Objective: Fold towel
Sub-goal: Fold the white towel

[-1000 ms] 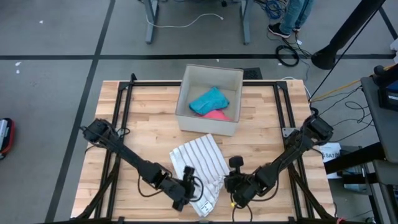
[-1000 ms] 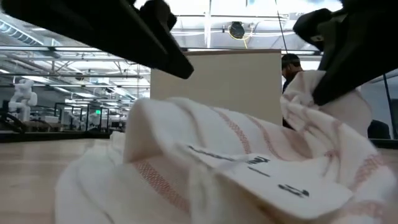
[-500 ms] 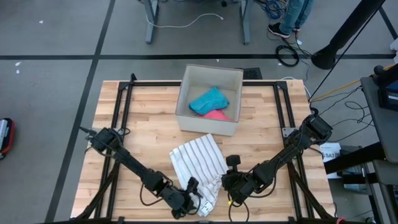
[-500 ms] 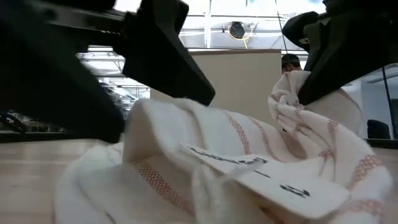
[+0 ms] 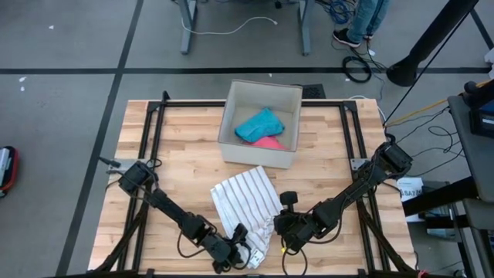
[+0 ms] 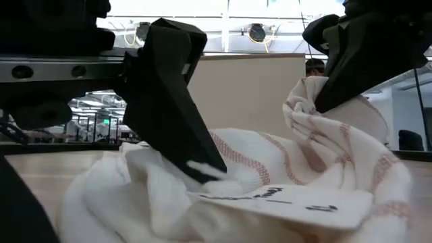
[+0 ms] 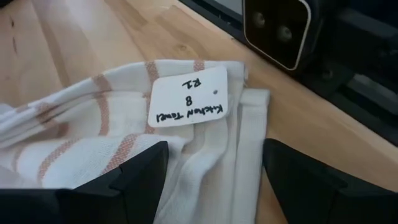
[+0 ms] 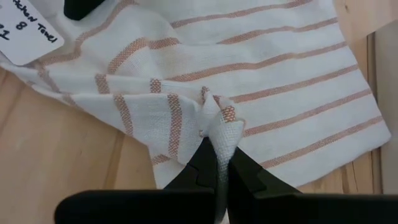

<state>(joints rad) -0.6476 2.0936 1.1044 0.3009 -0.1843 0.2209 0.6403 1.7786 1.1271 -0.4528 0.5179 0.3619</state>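
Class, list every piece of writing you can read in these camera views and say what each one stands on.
"Kitchen Towel" / "8" / "R2": handwritten on the white tag lying on the striped towel.
Same tag in the low view: writing too edge-on to read.
No other readable text shows.

You've got a white towel [image 5: 248,205] with thin rust-orange stripes spread on your pale, honey-toned wood-plank table [image 5: 185,147], and there's a white label [image 7: 189,97] on it with dark handwriting. Both of your grippers are black, the left gripper [image 7: 211,171] and the right gripper [image 8: 217,163] alike, dark against that white-and-orange weave. Behind the towel you can see the beige cardboard box [image 5: 259,154] holding a turquoise cloth [image 5: 258,125] and a hot-pink cloth [image 5: 269,143], with grey floor [image 5: 69,100] around your table.
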